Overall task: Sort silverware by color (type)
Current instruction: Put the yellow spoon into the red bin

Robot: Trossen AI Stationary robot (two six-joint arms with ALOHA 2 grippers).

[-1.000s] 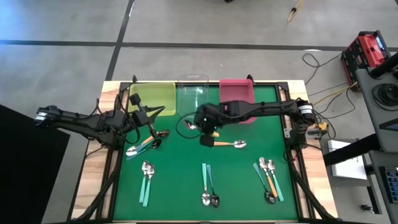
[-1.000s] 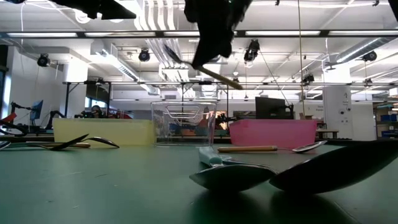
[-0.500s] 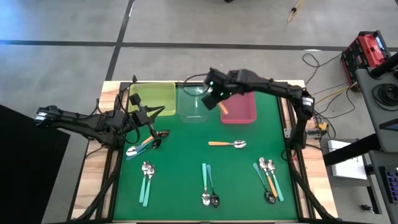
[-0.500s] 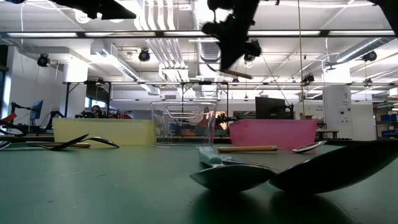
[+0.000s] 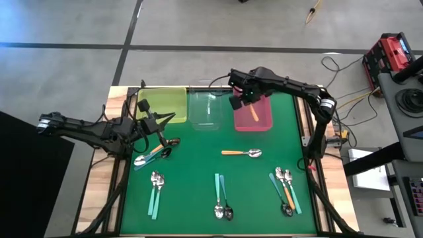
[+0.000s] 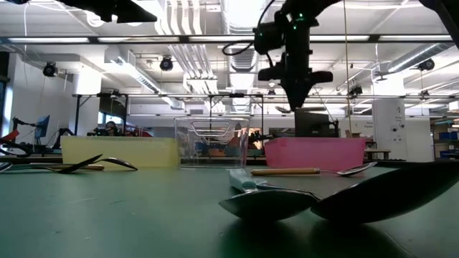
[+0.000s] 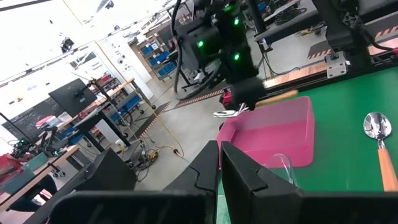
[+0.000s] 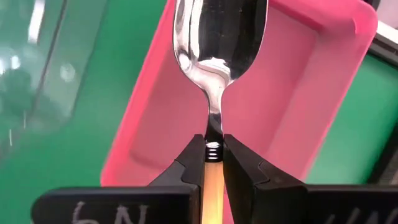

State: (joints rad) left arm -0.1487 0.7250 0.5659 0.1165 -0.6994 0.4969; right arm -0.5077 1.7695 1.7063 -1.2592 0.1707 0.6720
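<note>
A: Nearest the front edge of the green tabletop [image 5: 198, 192] we see three groups of silverware: teal-handled spoons [image 5: 155, 193] on the left, another teal pair [image 5: 221, 198] in the middle, and a mixed orange and teal group [image 5: 285, 190] on the right.

B: Farther in, we find a single orange-handled spoon [image 5: 242, 153] lying flat near the centre, and a small cluster of spoons [image 5: 155, 153] at the left side.

A: The left end effector [image 5: 160, 120] is held high above the table, fingers pressed together, holding nothing we can see.

B: At the far edge we count three bins in a row: yellow bin [image 5: 162, 106], clear bin [image 5: 206, 108], pink bin [image 5: 254, 109].

A: Over the pink bin we see the right end effector [image 8: 213, 151], pinching a held orange spoon [image 8: 217, 37] at the neck where handle meets silver bowl.

B: From its wrist view, the shiny bowl reaches over the pink bin's rim
</note>
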